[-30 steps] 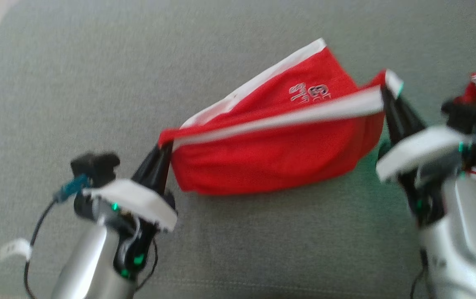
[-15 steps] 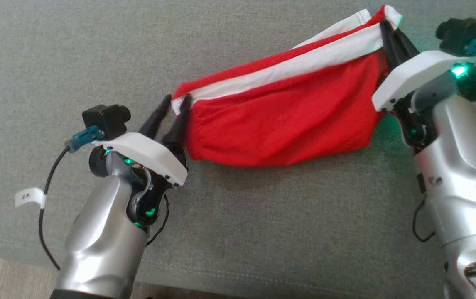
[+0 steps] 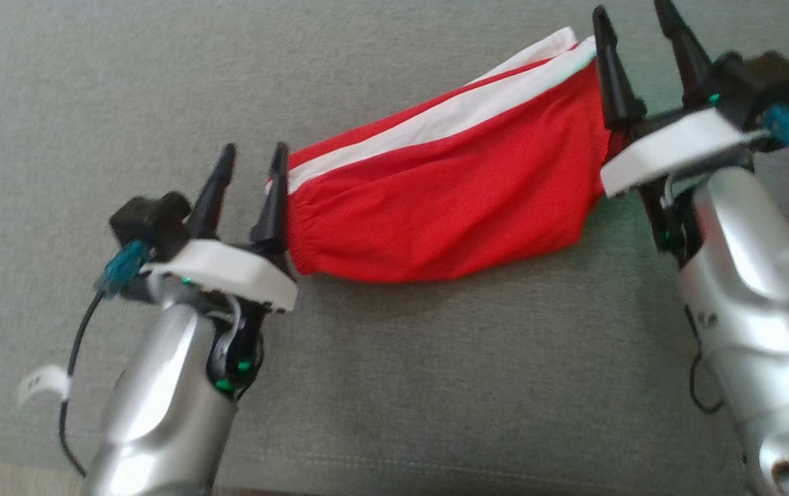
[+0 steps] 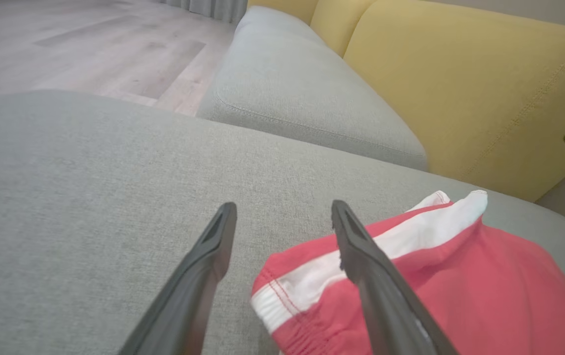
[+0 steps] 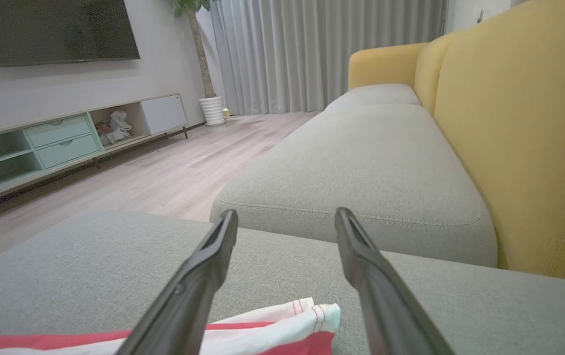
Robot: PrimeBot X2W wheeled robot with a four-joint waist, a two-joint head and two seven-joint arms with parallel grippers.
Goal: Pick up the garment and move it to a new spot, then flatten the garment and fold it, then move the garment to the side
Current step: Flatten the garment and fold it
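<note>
Garment (image 3: 449, 200) newly free (long axis left-right)

The left tool (image 3: 255, 153) and right tool (image 3: 630, 14) each carry two long, tapering black fingers (image 3: 210, 196) set on a white plate (image 3: 229, 272). Behind each plate runs a glossy silver forearm shell (image 3: 160, 413), with small green lights (image 3: 226, 382) at the wrist joint. A black camera block (image 3: 150, 219) with a teal connector (image 3: 119, 258) sits beside each plate. At lower left a thin black cable (image 3: 66, 406) bears a white tag (image 3: 40, 382).
</note>
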